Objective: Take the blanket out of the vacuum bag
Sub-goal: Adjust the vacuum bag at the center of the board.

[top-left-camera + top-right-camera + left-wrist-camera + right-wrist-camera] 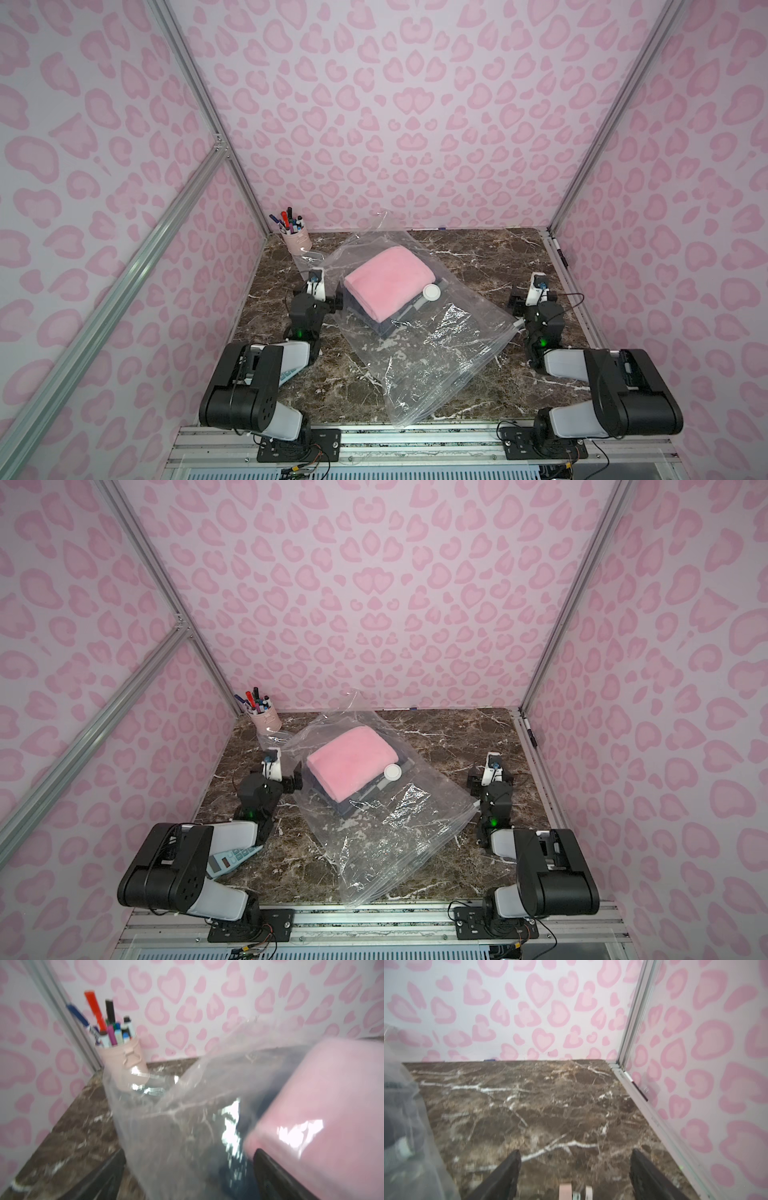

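The vacuum bag (436,353) (386,837) is large, clear and crinkly and lies diagonally across the marble table in both top views. Its round white valve (432,292) sits beside the blanket. The folded pink blanket (388,282) (353,764) rests inside the bag on a dark folded layer. My left gripper (319,291) (191,1159) is open at the bag's left edge, with loose plastic (176,1115) between its fingers and the blanket (322,1105) against one finger. My right gripper (535,291) (575,1159) is open over bare marble, right of the bag (402,1126), holding nothing.
A pink cup of markers (296,241) (122,1064) stands in the far left corner, touching the bag's end. A calculator (226,860) lies under the left arm. A marker (559,251) rests on the right rail. Patterned walls enclose three sides.
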Robot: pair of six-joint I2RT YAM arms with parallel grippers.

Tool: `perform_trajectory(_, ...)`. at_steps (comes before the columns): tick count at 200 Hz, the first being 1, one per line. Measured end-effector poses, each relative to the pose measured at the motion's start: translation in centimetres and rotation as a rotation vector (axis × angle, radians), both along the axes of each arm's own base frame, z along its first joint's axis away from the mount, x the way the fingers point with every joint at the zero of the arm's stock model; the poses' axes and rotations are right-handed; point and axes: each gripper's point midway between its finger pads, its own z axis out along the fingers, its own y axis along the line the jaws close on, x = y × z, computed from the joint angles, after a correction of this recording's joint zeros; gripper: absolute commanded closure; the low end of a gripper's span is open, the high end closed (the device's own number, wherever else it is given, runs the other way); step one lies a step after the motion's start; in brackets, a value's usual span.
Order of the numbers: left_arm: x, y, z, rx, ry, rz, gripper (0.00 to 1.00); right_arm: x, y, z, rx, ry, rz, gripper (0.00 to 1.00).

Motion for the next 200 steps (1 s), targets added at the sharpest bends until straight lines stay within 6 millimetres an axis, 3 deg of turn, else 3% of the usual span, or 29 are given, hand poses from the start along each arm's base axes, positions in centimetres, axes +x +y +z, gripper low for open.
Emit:
perform_trajectory(9,1.4,-1.4,2.9,-0.024,-0.019,0.001,0.06,1.3,0.2,3.1,0.032,-0.013,-0.031,0.19)
perform_trajectory(19,2.4,-3.8,4.9,-0.049,-0.002,-0.032,0.06,2.2,0.6,5.6,0.078,-0.007,-0.048,0.19)
perform_trajectory(34,3.5,-6.8,5.4,-0.088,0.076,-0.067,0.05,2.5,2.0,6.2,0.156,0.068,-0.042,0.19)
perform_trajectory(51,4.3,-7.4,3.8,-0.128,0.198,-0.043,0.04,1.0,5.6,3.4,0.237,0.216,0.029,0.19)
perform_trajectory(81,4.1,-7.5,-1.0,-0.158,0.416,-0.009,0.03,-4.7,12.8,-4.0,0.331,0.498,0.163,0.19)
perform_trajectory(112,4.0,-6.8,-2.4,-0.180,0.515,-0.014,0.03,-9.3,16.8,-8.4,0.351,0.663,0.221,0.19)
perform_trajectory(130,3.9,-5.6,-3.6,-0.199,0.554,0.021,0.03,-10.9,17.8,-10.3,0.353,0.718,0.227,0.18)
perform_trajectory(168,2.9,-2.9,-10.6,-0.305,0.721,0.098,0.04,-12.2,17.7,-14.4,0.329,0.822,0.161,0.17)
perform_trajectory(200,2.4,-4.1,-12.7,-0.410,0.773,0.067,0.04,-10.9,17.5,-15.6,0.290,0.816,0.105,0.19)
